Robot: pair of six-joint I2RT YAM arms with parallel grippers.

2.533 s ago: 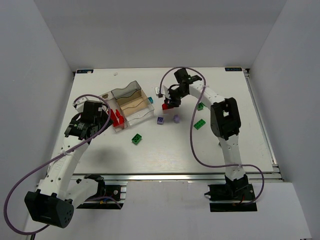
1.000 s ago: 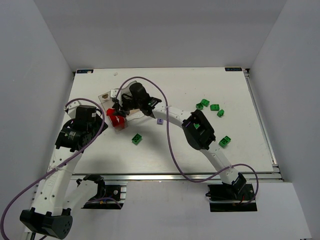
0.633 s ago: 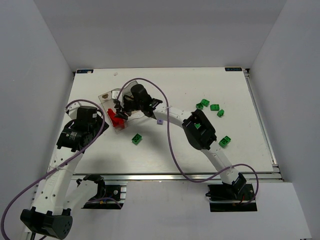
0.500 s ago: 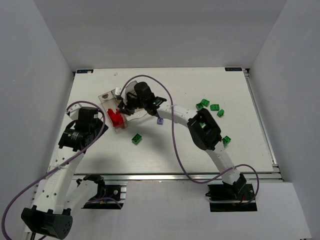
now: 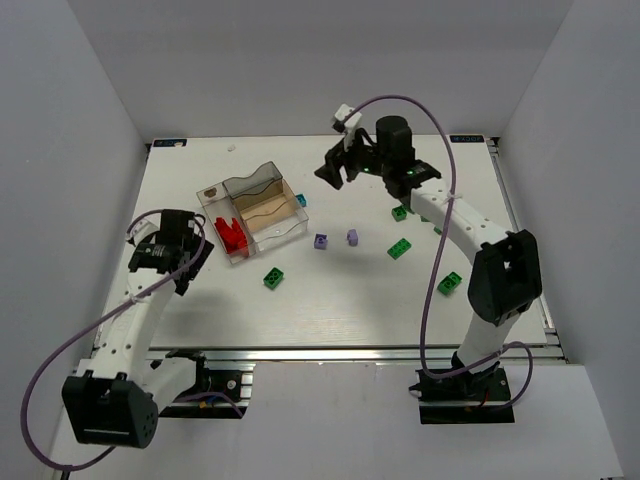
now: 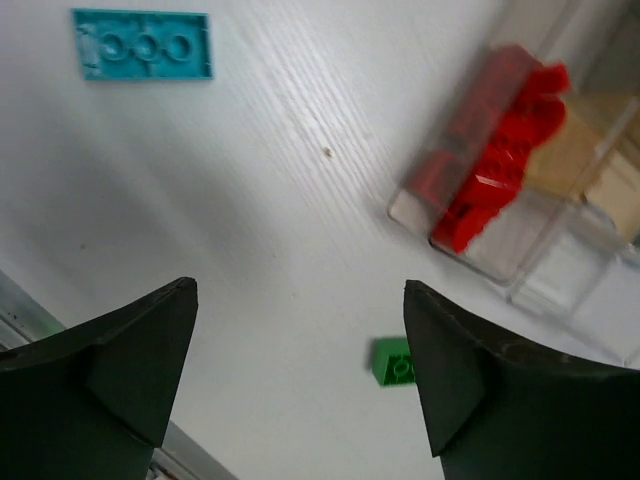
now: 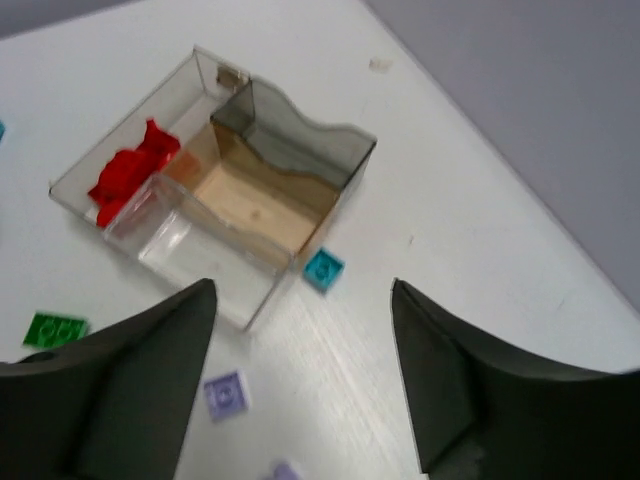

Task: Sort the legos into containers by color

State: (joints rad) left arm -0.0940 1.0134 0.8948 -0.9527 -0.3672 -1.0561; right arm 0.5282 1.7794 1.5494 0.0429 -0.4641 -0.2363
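The clear box of containers (image 5: 262, 205) stands left of the table's centre, with red legos (image 5: 233, 237) piled in its front-left compartment. Loose on the table lie a green lego (image 5: 273, 277), two purple legos (image 5: 320, 241), a cyan lego (image 5: 301, 200) beside the box and more green legos (image 5: 399, 249) to the right. My left gripper (image 5: 180, 258) hovers open left of the box; its view shows the red legos (image 6: 495, 175), the green lego (image 6: 392, 362) and a cyan plate (image 6: 143, 44). High behind the box, my right gripper (image 5: 333, 172) is open and empty, looking down on the box (image 7: 300, 140) and the cyan lego (image 7: 323, 269).
The box's smoky wall (image 5: 255, 182) stands up along its back edge. One box compartment shows a bare tan bottom (image 7: 250, 205). A metal rail (image 5: 350, 352) runs along the table's near edge, and white walls enclose the left, right and back sides.
My right arm has swung from over the box's red compartment up to the back middle, and its jaws have opened. The left gripper has drifted slightly toward the near left and opened wider.
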